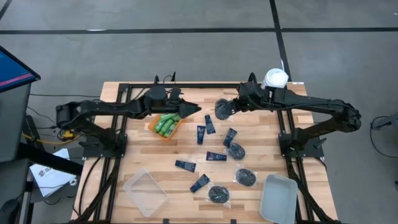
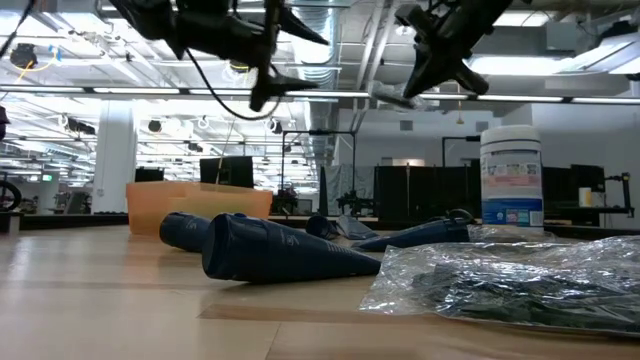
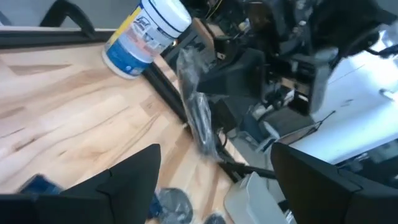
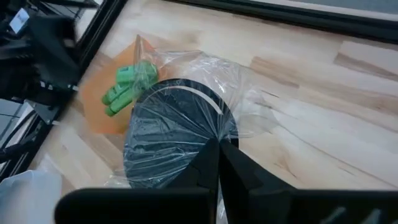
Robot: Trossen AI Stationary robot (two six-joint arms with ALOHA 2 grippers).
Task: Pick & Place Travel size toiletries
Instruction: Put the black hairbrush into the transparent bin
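Your right gripper (image 4: 217, 152) is clamped on a clear packet (image 4: 177, 134) with a black round piece inside, and it holds that packet in the air above the far middle of the table (image 1: 137, 155). In the right wrist view the packet hangs just ahead of the pinched fingers, with the orange tray (image 4: 102, 115) and its green bottles (image 4: 127, 87) on the wood beyond it.

Your left gripper (image 1: 189, 110) hangs over the table with its fingers (image 3: 124, 183) spread apart and nothing between them, just past the orange tray's far edge. From above you see the two grippers near each other, the packet between them.

The other toiletries lie on the table. Green bottles sit in the orange tray. Navy tubes (image 1: 206, 129) are scattered across the middle, some by the tray and some nearer the front. Three more packets (image 1: 236, 150) lie on the right half, the last one near the front.

A clear bin (image 1: 144, 191) stands at front left and a grey bin (image 1: 278, 198) at front right. A white canister (image 1: 274, 79) stands at the far right edge.
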